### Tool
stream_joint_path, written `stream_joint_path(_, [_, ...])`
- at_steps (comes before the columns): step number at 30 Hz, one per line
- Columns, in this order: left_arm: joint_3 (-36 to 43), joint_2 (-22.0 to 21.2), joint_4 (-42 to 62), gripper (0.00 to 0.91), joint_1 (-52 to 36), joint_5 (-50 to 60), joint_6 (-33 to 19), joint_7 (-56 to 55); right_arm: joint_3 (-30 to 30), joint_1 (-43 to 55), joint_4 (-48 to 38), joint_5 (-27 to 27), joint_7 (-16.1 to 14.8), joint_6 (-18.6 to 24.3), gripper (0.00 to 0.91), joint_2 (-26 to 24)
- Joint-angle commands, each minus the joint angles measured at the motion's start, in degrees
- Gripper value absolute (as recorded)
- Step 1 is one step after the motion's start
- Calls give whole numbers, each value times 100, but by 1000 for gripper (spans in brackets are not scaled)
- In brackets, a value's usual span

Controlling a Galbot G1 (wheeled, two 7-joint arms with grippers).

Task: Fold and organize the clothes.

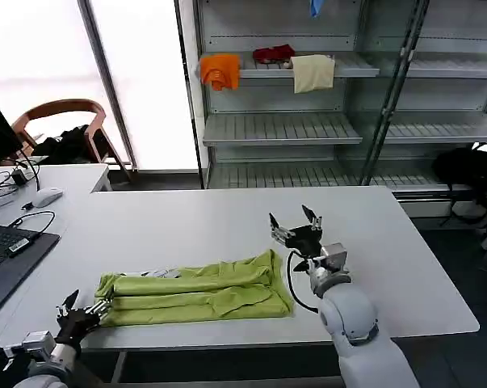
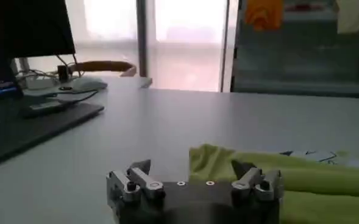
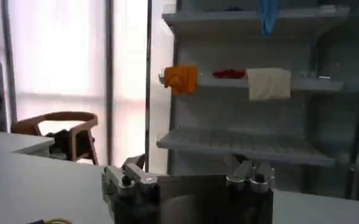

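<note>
The lime yellow-green T-shirt (image 1: 196, 294) lies folded into a long band across the near part of the white table (image 1: 227, 218). In the left wrist view its left end (image 2: 277, 173) sits just beyond my fingers. My left gripper (image 1: 83, 307) is open, low at the table's near left corner, close to the shirt's left end and holding nothing. My right gripper (image 1: 295, 221) is open and raised above the table, just right of the shirt's right end, pointing toward the shelves; nothing is between its fingers (image 3: 133, 173).
A laptop (image 1: 5, 263), a mouse (image 1: 46, 196) and cables lie at the table's left side. Metal shelving (image 1: 283, 129) behind the table carries orange (image 1: 220, 70), red and cream (image 1: 312, 72) cloths. A wooden chair (image 1: 61, 121) stands at the back left.
</note>
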Motion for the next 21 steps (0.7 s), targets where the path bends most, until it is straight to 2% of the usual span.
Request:
stream_joint_path(1, [53, -139, -113, 635, 130, -71, -45, -160, 152, 201, -58, 123, -18, 40, 907, -58])
stream_joint_path(3, [73, -161, -156, 574, 162, -88, 8, -149, 162, 192, -48, 121, -9, -8, 907, -57])
stream_joint_path(4, [82, -167, -165, 574, 166, -79, 9, -139, 162, 189, -49, 122, -6, -12, 907, -55])
stream_joint_path(5, [93, -171, -167, 403, 168, -75, 23, -143, 161, 178, -41, 115, -5, -16, 907, -52])
stream_joint_path(6, [107, -179, -151, 333, 158, -74, 32, -141, 161, 160, -30, 104, 0, -28, 907, -46])
stream_joint_path(7, [112, -187, -123, 191, 142, -66, 39, -143, 159, 148, -23, 97, 7, -36, 907, -44])
stream_joint_path(9, [117, -196, -82, 40, 112, -89, 76, -139, 155, 128, -5, 84, 22, -42, 907, -42])
stream_joint_path(11, [123, -196, -73, 10, 114, -128, 103, -105, 161, 116, 3, 74, 47, -59, 907, -45])
stream_joint_path(21, [163, -215, -122, 0, 98, -343, 125, 16, 153, 114, 65, 64, 171, -166, 907, -42])
